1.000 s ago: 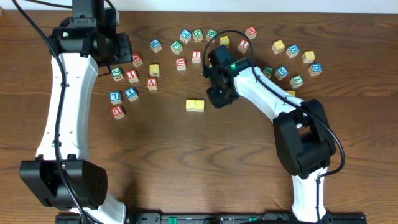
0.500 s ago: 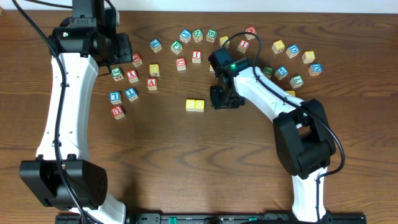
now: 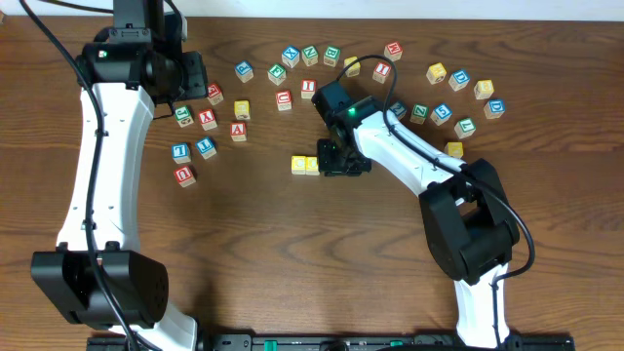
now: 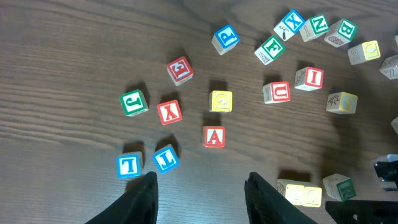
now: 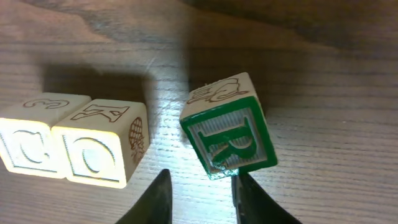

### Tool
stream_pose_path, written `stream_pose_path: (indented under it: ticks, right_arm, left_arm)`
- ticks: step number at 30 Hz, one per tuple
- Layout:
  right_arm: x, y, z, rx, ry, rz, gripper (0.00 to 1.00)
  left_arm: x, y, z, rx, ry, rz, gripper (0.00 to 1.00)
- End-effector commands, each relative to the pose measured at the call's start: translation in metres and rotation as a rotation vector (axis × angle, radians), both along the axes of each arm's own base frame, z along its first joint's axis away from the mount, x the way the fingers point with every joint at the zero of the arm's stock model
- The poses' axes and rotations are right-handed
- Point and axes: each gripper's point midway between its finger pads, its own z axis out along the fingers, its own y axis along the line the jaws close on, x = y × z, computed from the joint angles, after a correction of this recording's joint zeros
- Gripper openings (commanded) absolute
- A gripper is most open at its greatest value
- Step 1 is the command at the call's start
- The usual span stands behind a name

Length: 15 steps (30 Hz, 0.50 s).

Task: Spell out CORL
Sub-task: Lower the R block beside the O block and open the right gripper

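Two yellow blocks, C (image 5: pixel 30 144) and O (image 5: pixel 99 146), sit side by side near the table's middle, also seen from overhead as a yellow pair (image 3: pixel 305 165). Just right of them lies a green R block (image 5: pixel 231 127), tilted, its lower edge against my right gripper's (image 5: pixel 201 180) right fingertip (image 5: pixel 241 182). The jaws stand slightly apart with only bare wood between them. From overhead the right gripper (image 3: pixel 338 160) hides the R block. A blue L block (image 4: pixel 165 157) lies at the left beside a blue T (image 4: pixel 129 165). My left gripper (image 4: pixel 202 193) hovers open and empty above the left cluster.
Several loose letter blocks form an arc across the back of the table, among them a red U (image 4: pixel 277 92), red I (image 4: pixel 309 78), red A (image 4: pixel 214 135) and green J (image 4: pixel 134 102). More blocks lie at the far right (image 3: pixel 458 80). The table's back edge (image 3: pixel 390 8) is close behind them.
My right gripper has swung left and toward the front, bringing the green R block close to the yellow pair. The left arm has not moved.
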Motion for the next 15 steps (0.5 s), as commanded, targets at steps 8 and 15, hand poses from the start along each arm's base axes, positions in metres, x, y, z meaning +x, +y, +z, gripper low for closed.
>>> stream_pose_path:
  ticks: [8,15]
  right_arm:
    - [0.007,-0.025,-0.005,-0.05,0.012,-0.051,0.27]
    - [0.017,-0.04,-0.005,-0.082,-0.019,-0.038,0.29]
  left_arm:
    - [0.002,0.001,-0.004,0.003,0.012,0.004,0.45]
    - [0.002,0.001,-0.004,0.003,0.012,0.004,0.45]
